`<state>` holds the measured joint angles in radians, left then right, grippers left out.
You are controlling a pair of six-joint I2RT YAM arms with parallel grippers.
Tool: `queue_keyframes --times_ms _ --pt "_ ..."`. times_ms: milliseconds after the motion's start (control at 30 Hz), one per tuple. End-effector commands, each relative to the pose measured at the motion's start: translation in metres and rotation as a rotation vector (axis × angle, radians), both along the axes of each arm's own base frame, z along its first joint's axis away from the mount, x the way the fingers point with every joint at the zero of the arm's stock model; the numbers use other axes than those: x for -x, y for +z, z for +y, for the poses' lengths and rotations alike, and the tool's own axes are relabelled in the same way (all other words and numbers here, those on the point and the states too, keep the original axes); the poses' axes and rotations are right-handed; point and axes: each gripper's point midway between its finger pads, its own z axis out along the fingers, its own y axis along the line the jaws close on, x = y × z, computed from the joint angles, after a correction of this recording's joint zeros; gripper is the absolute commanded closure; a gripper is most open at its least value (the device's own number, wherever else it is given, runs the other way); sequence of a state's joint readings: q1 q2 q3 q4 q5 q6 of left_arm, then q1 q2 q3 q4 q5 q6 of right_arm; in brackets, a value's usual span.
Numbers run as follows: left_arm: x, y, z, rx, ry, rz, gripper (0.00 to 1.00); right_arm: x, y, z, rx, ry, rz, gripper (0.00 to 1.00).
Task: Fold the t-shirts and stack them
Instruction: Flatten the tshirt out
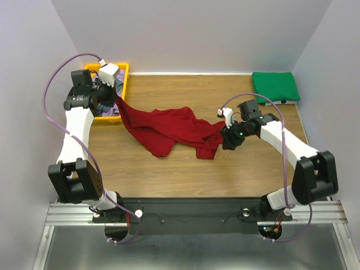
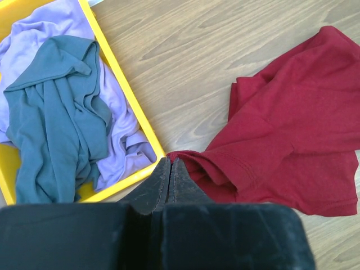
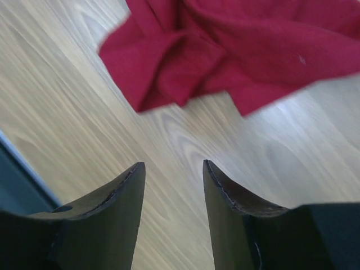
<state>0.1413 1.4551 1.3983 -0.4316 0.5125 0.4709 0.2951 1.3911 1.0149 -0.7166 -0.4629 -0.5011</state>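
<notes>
The dark red t-shirt [image 1: 169, 126] lies crumpled across the middle of the table. My left gripper [image 1: 117, 104] is shut on its left corner beside the yellow tray; in the left wrist view the jaws [image 2: 170, 160] pinch the dark red t-shirt's [image 2: 287, 129] edge. My right gripper [image 1: 227, 139] is open and empty at the shirt's right end; in the right wrist view [image 3: 171, 164] it hovers over bare wood with the dark red t-shirt [image 3: 236, 56] just ahead. The bright green t-shirt [image 1: 274, 85] lies folded at the back right. The grey-blue t-shirt [image 2: 50, 112] lies on the lavender-purple t-shirt [image 2: 39, 22] in the tray.
The yellow tray [image 1: 125, 70] stands at the back left corner, its rim [image 2: 125, 79] close to my left gripper. Walls enclose the table on the left, back and right. Bare wood shows in front of the red shirt.
</notes>
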Motion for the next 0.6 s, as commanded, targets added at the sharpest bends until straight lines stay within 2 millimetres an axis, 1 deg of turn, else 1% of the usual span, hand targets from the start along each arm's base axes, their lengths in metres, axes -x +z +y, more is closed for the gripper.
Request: queue_keyframes --times_ms 0,67,100,133,167,267,300,367,433,467,533,567 --pt "-0.004 0.009 -0.004 0.003 -0.025 -0.042 1.0 -0.016 0.021 0.036 -0.2 -0.085 0.091 0.48" --pt "-0.004 0.008 -0.005 0.009 -0.029 -0.037 1.0 -0.029 0.017 0.041 -0.212 -0.165 0.132 0.45" --pt "-0.004 0.007 -0.005 0.01 -0.029 -0.035 1.0 -0.035 0.018 0.043 -0.222 -0.183 0.138 0.45" --pt "-0.004 0.008 -0.005 0.008 -0.03 -0.039 1.0 -0.041 0.022 0.048 -0.24 -0.203 0.152 0.41" --pt "-0.004 0.006 -0.005 0.011 -0.028 -0.035 1.0 -0.043 0.013 0.05 -0.239 -0.219 0.192 0.39" --pt "-0.006 0.006 -0.005 0.016 -0.028 -0.04 1.0 -0.046 0.003 0.058 -0.259 -0.252 0.272 0.39" --pt "-0.006 0.005 -0.005 0.017 -0.026 -0.038 1.0 -0.046 -0.008 0.062 -0.255 -0.272 0.32 0.38" --pt "-0.007 0.005 -0.005 0.021 -0.027 -0.039 1.0 -0.051 -0.017 0.061 -0.239 -0.301 0.331 0.38" --pt "-0.007 0.006 -0.005 0.021 -0.026 -0.043 1.0 -0.059 -0.031 0.061 -0.216 -0.376 0.361 0.37" --pt "-0.008 0.006 -0.006 0.023 -0.027 -0.042 1.0 -0.063 -0.033 0.061 -0.214 -0.391 0.366 0.37" --pt "-0.008 0.007 -0.005 0.022 -0.024 -0.044 1.0 -0.065 -0.043 0.061 -0.201 -0.435 0.404 0.37" --pt "-0.008 0.007 -0.005 0.022 -0.025 -0.045 1.0 -0.066 -0.044 0.063 -0.209 -0.44 0.417 0.37"
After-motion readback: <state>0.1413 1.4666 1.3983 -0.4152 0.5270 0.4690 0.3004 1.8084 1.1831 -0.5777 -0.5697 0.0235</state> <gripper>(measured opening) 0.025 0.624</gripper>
